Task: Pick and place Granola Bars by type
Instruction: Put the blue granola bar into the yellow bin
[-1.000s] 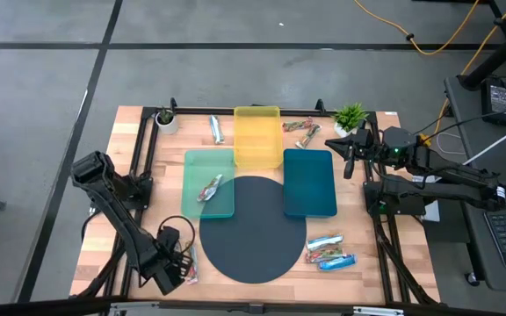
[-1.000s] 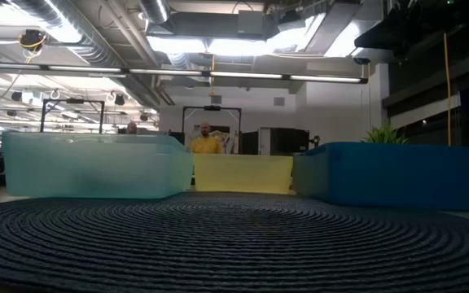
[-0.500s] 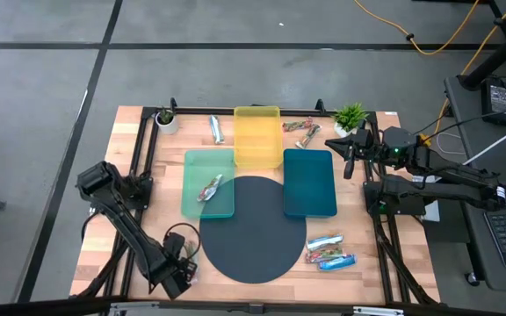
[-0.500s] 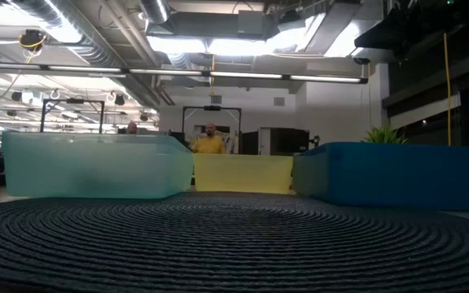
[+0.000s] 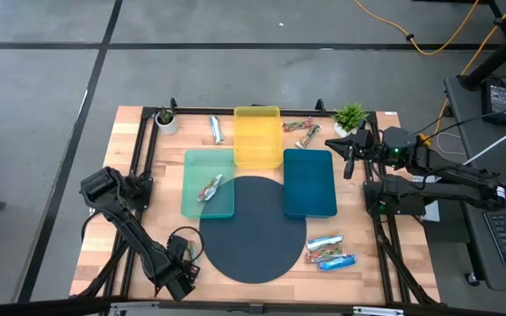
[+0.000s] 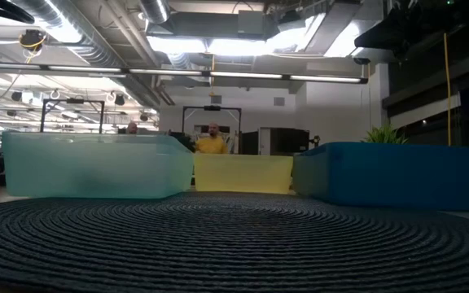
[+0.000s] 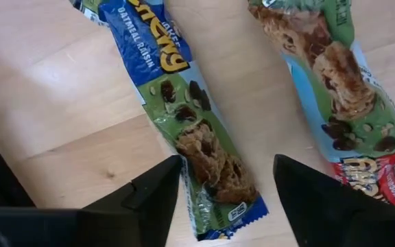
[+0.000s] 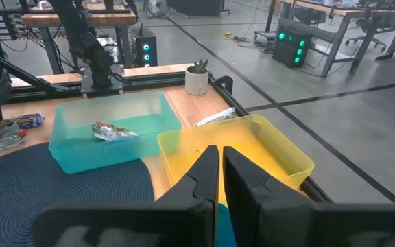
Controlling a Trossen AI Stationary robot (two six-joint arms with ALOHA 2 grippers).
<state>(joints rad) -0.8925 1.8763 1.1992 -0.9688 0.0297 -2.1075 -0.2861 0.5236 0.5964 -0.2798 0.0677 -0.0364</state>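
My left gripper (image 5: 179,272) is low over the table's near left corner and open. In the left wrist view its fingers (image 7: 226,165) stand on either side of one end of a blue-and-green granola bar (image 7: 184,103) lying flat on the wood, without touching it. A red-and-green bar (image 7: 334,89) lies beside it. Other bars: one in the green tray (image 5: 209,188), a silver one (image 5: 217,129) and two more (image 5: 301,130) near the far edge, three (image 5: 330,250) near right. My right gripper (image 5: 348,154) waits, shut, over the table's right side.
The green tray (image 5: 193,204), the yellow tray (image 5: 257,112) and the blue tray (image 5: 310,206) stand around a dark round mat (image 5: 253,233). Small potted plants (image 5: 165,118) (image 5: 350,116) sit at the far corners. People show in the room beyond the table (image 6: 212,140).
My left arm has swung toward the table's near edge, and its gripper has come down a little closer to the bars at the near left corner. The bars have not moved.
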